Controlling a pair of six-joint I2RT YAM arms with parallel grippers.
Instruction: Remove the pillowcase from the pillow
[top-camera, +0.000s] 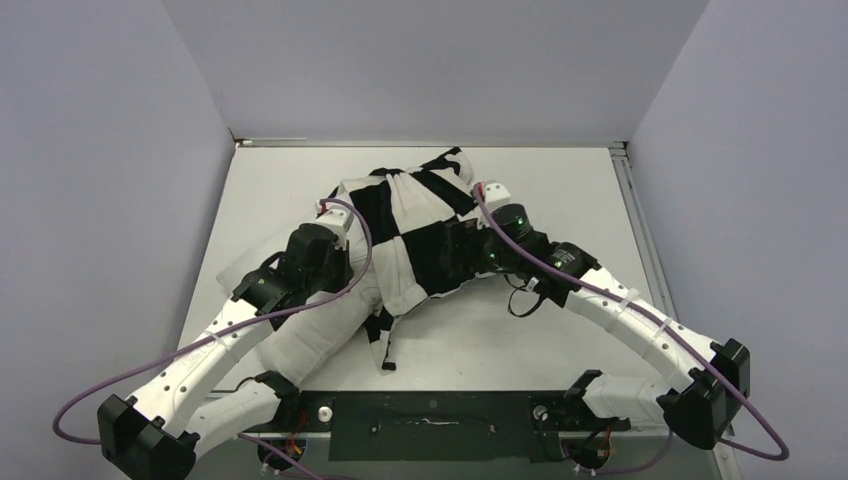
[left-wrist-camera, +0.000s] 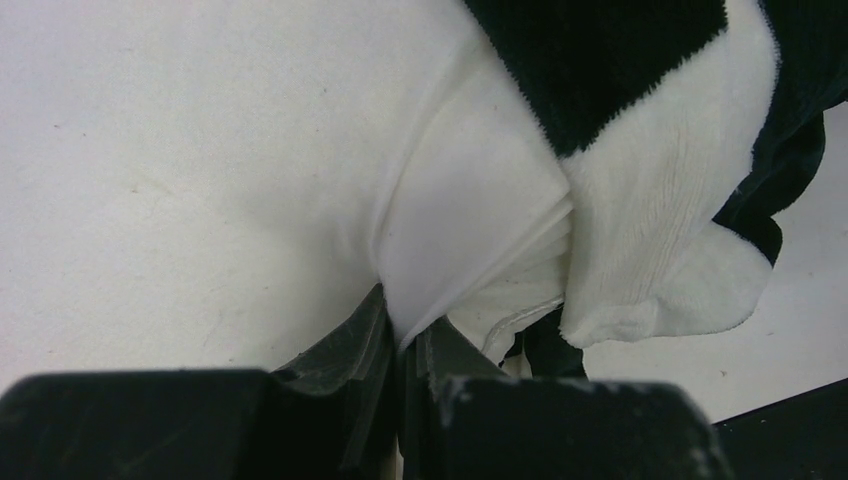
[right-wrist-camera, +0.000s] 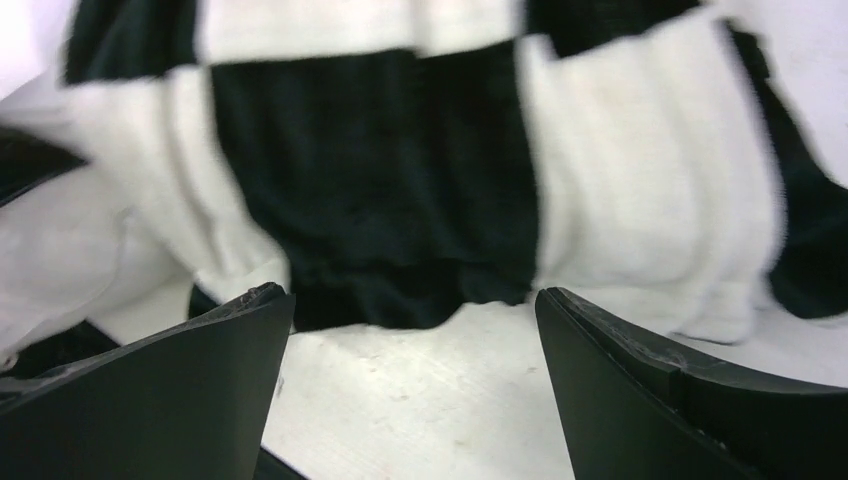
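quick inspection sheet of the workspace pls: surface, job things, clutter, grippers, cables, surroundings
surface: white table, no spills seen
job's things: checkered pillowcase bunched mid-table, partly over the pillow, whose plain white end sticks out at the near left
clutter: nothing seen
grippers: left gripper jaws shut on a fold of the pillow's white cloth; right gripper jaws open at the pillowcase's edge, gripping nothing
cables: a purple cable loops off each arm, arching near the bedding
surroundings: plain pale walls on three sides

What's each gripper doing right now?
Left gripper: closed on a fold of the pillow.
Right gripper: open, empty, facing the pillowcase.
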